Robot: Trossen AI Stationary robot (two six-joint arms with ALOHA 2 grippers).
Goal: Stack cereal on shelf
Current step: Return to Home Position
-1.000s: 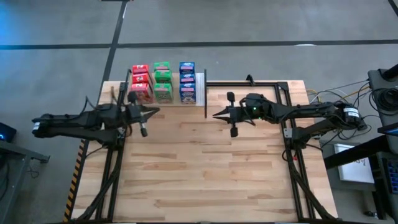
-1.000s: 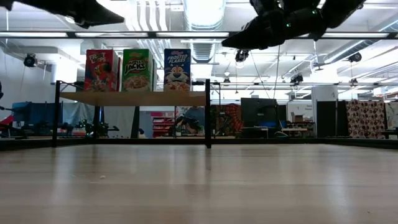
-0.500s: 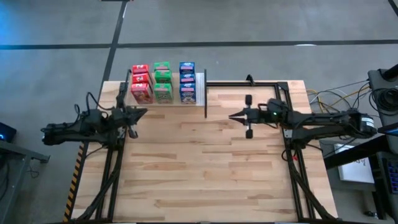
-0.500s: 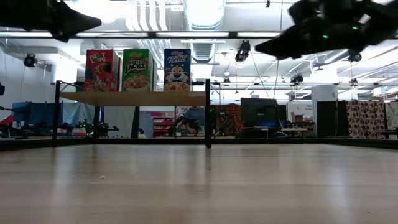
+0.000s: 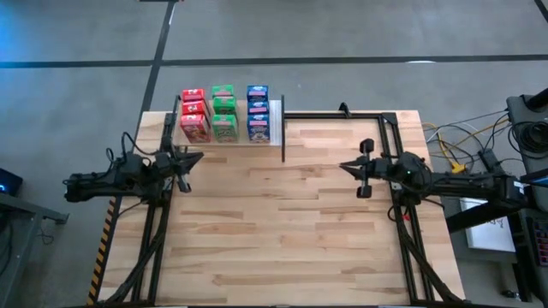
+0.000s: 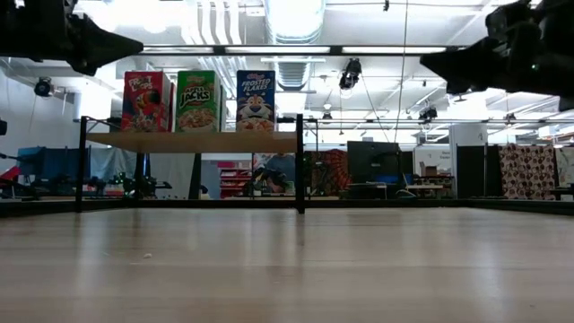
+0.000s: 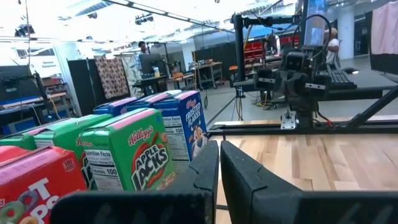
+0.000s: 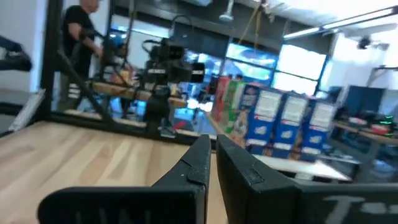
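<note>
The cereal boxes stand upright on their bases in three rows on the shelf: red, green and blue. In the low view the front red, green and blue boxes stand on the shelf board, which is carried by black uprights. My left gripper hovers shut just near of the shelf's left end. My right gripper hovers shut over the table's right part, pointing at the shelf. In the left wrist view the green box is close ahead.
A black metal frame runs along the table's far right corner. Cables and equipment lie beyond the right edge. Bare wooden tabletop spreads across the middle and near side. A person stands in the room behind.
My right gripper has drawn back from the table's middle toward the right edge, staying shut. My left gripper has drawn back a little toward the left edge early on, then held still. The boxes have not moved.
</note>
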